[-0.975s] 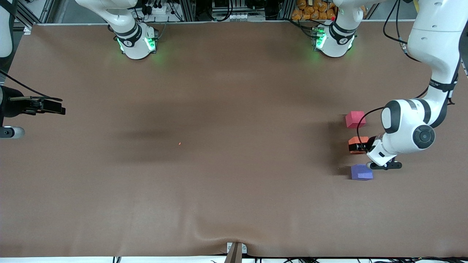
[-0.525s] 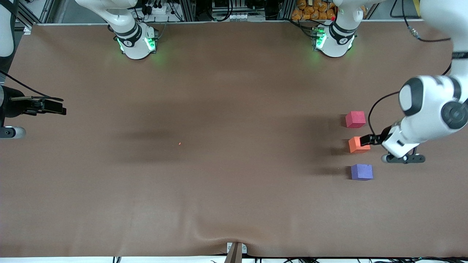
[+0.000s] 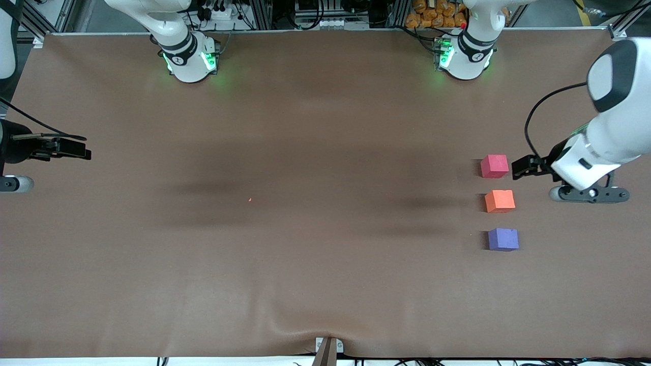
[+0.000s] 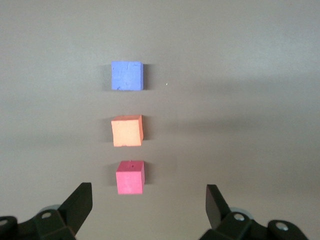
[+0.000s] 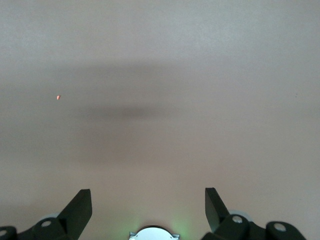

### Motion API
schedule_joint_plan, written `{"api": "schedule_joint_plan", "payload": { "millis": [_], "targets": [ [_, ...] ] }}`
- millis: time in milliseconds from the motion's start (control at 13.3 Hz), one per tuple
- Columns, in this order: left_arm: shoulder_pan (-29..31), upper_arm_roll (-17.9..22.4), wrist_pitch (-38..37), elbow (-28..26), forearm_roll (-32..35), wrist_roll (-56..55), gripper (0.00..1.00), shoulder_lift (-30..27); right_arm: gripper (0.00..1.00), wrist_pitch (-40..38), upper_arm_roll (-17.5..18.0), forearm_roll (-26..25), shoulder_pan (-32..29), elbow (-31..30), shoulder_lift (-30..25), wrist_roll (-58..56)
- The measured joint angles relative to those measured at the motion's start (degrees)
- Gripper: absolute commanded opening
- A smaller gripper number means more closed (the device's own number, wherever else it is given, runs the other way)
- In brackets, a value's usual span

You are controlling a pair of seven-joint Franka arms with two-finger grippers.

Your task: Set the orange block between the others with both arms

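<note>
Three small cubes lie in a row on the brown table near the left arm's end. The orange block is in the middle. The pinkish-red cube lies farther from the front camera, and the purple cube lies nearer. My left gripper hangs open and empty in the air beside the pinkish-red cube, touching none of them. My right gripper waits open and empty over bare cloth at the right arm's end.
The brown cloth covers the whole table. A tiny orange speck lies near the middle. The two green-lit arm bases stand along the edge farthest from the front camera. The cloth wrinkles over a bracket at the nearest edge.
My left gripper has lifted off and drawn back from the orange block, which stays on the table between the other two. The right arm has not moved.
</note>
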Motion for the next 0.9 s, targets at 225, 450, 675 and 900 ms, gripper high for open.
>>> {"api": "schedule_joint_plan", "payload": {
  "millis": [225, 450, 675, 900],
  "targets": [
    [0.0, 0.0, -6.0, 3.9, 0.0, 0.0, 1.0, -0.9, 1.0, 0.1, -0.1, 0.1, -0.1, 0.0, 0.0, -1.4],
    [0.0, -0.1, -10.9, 4.6, 0.0, 0.2, 1.0, -4.2, 1.0, 0.1, -0.1, 0.1, -0.1, 0.0, 0.0, -1.6],
    [-2.5, 1.6, -12.9, 4.6, 0.0, 0.3, 1.0, -6.1, 1.0, 0.1, -0.2, 0.1, -0.1, 0.0, 0.0, -1.7],
    [-6.1, 4.7, -16.4, 4.7, 0.0, 0.4, 1.0, -8.2, 1.0, 0.1, -0.4, 0.1, -0.7, 0.2, 0.0, -1.7]
  ]
}}
